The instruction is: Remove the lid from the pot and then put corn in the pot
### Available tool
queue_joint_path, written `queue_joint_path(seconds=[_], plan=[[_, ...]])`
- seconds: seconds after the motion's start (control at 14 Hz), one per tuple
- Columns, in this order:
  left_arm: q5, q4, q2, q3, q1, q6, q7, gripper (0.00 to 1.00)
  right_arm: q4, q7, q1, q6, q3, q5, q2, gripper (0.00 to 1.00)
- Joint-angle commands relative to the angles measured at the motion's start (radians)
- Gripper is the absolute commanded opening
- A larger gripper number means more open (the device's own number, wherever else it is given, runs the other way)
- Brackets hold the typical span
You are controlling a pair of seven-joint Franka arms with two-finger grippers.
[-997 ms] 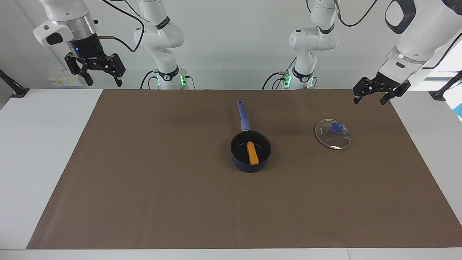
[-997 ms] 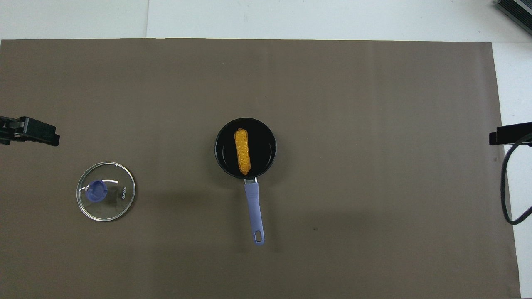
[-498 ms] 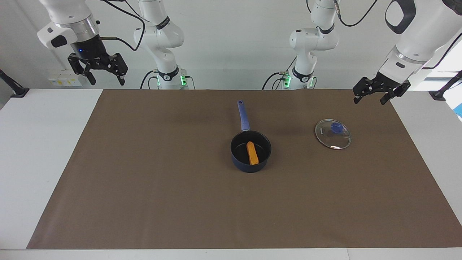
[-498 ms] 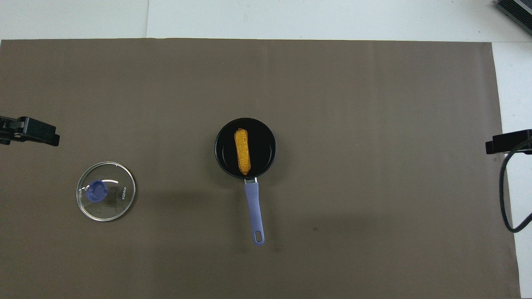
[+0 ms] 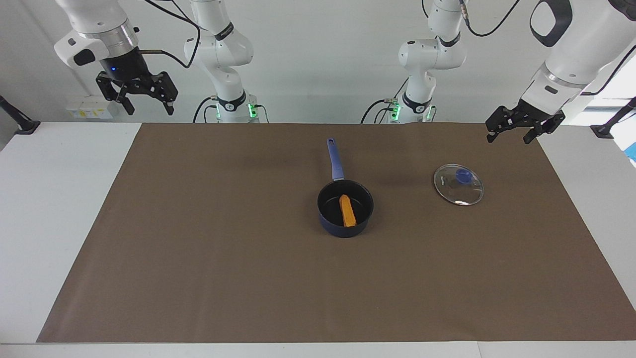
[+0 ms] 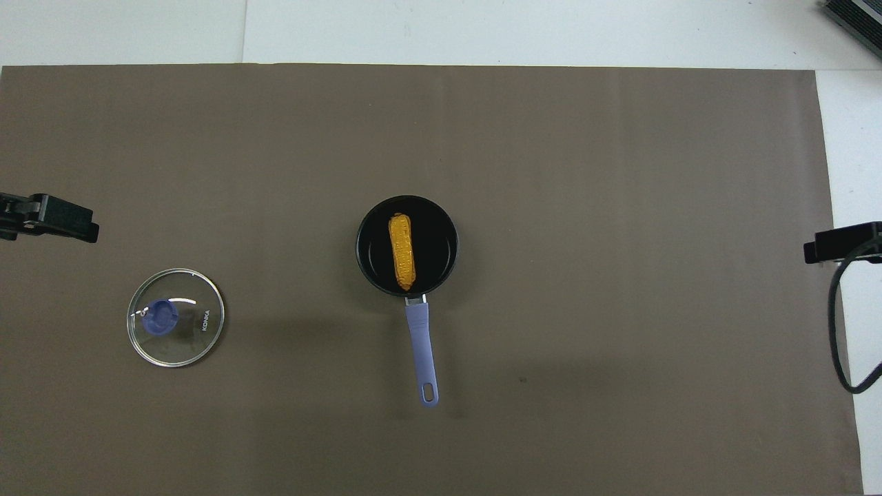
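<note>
The dark blue pot (image 5: 343,228) stands open in the middle of the brown mat, its long handle (image 5: 335,159) pointing toward the robots. The yellow-orange corn (image 5: 347,210) lies inside it, and also shows in the overhead view (image 6: 402,251) on the pot's black bottom (image 6: 435,241). The glass lid (image 5: 464,194) with its blue knob (image 5: 463,174) lies flat on the mat toward the left arm's end. My left gripper (image 5: 509,135) hangs open and empty over the mat's side edge beside the lid. My right gripper (image 5: 149,107) is open, empty and raised over the right arm's end.
The brown mat (image 5: 198,248) covers most of the white table (image 5: 59,199). A black cable (image 6: 837,324) hangs by the right gripper at the mat's edge. A dark device (image 6: 854,17) sits at the table's corner farthest from the robots.
My right gripper has drifted slightly toward the table's middle. The left gripper, pot, corn and lid have not moved.
</note>
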Motion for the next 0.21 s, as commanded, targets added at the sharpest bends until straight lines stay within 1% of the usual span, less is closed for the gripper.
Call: queue_joint_path(seconds=[0.0,0.14], plan=[[0.006,0.022,0.007,-0.007,0.013,-0.024,0.002,1.00,-0.020,-0.029,-0.005,0.033,0.004,-0.020,-0.017,1.00],[0.006,0.024,0.007,-0.007,0.013,-0.024,0.002,1.00,-0.022,-0.049,-0.002,0.029,0.004,-0.021,-0.017,1.00]])
